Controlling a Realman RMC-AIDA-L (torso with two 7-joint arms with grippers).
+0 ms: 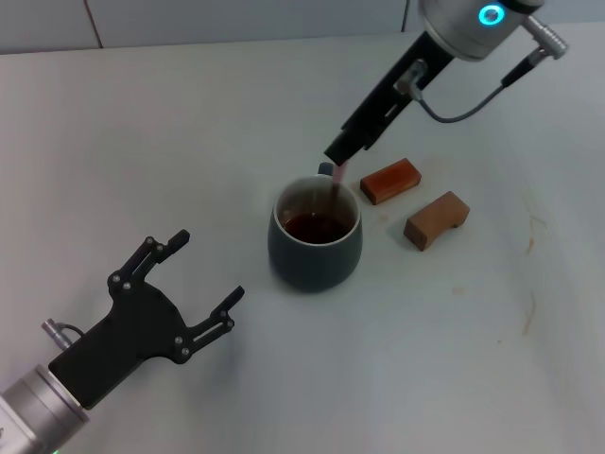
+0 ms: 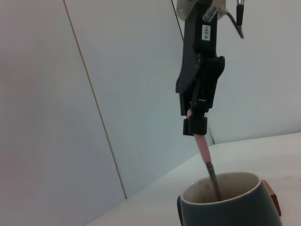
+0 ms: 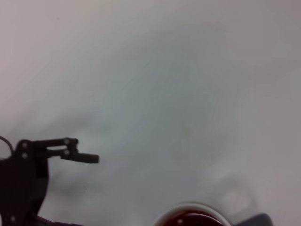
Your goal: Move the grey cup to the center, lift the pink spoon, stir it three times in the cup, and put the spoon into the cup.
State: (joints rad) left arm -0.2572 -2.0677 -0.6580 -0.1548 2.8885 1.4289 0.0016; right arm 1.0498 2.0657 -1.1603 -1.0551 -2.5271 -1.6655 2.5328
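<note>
Right gripper (image 1: 340, 156) clenched on pink spoon (image 1: 337, 182), bowl inside grey cup (image 1: 315, 248) beneath.

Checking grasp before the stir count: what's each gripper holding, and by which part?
The right gripper pinches the slender pink-handled metal spoon by the top of its handle, its bowl down inside the squat blue-grey ceramic mug. The left gripper is open, holding nothing.

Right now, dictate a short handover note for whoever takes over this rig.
Right pincer: shut on the pink spoon, held above the grey cup, spoon tip down inside the cup.
Left pincer: open, empty, held above the table to the cup's left.
Done: cup sits mid-table beside two wooden blocks; spoon lifted and lowered in.
Left: stir count unknown; finish stirring, then release the spoon into the cup.
</note>
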